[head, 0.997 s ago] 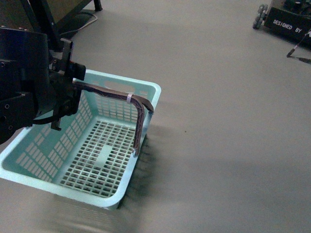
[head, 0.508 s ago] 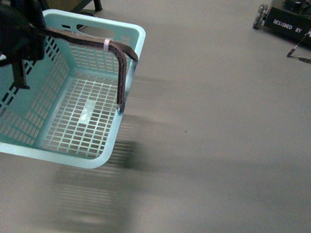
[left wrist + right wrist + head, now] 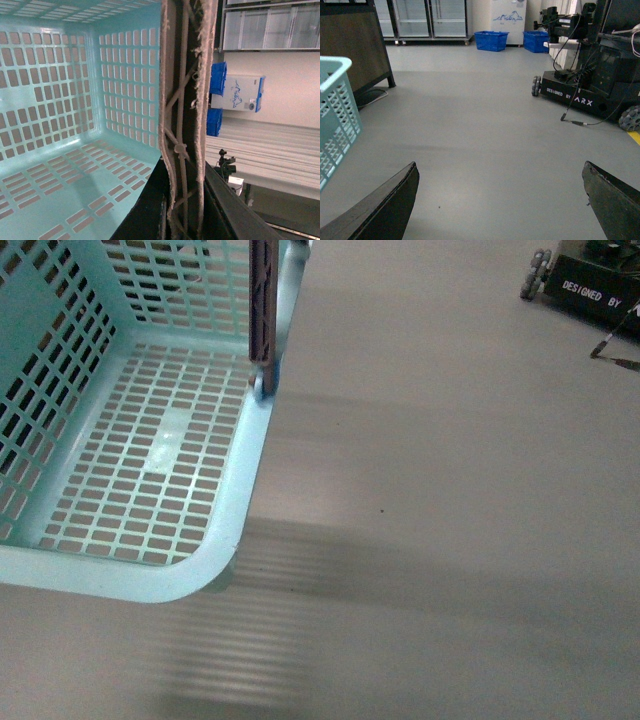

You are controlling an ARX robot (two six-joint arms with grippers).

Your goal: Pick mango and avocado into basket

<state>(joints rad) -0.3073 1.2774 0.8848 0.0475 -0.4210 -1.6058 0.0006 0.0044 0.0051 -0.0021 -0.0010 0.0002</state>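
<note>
Your left gripper [image 3: 186, 220] gripped the brown handles [image 3: 184, 100] of the pale teal plastic lattice basket [image 3: 225, 560] at 10 o'clock, corner rim over grey floor [image 3: 450, 490]. Your right gripper [image 3: 500, 200] stood wide; floor open 12 to 5 o'clock.

The basket [image 3: 200, 582] is pale teal plastic and rectangular, with a smooth rounded rim. Its walls and bottom are cut into a lattice of small slots, and a solid strip [image 3: 170, 440] runs along the middle of the bottom, which shows bare. It hangs clear of the grey floor [image 3: 450, 490], and its striped shadow falls beneath its near right corner. Its two brown handles [image 3: 264, 300] rise together at the right wall. In the left wrist view they are ribbed and frayed at the edges, pinched between the jaws of the left gripper [image 3: 184, 216].
</note>
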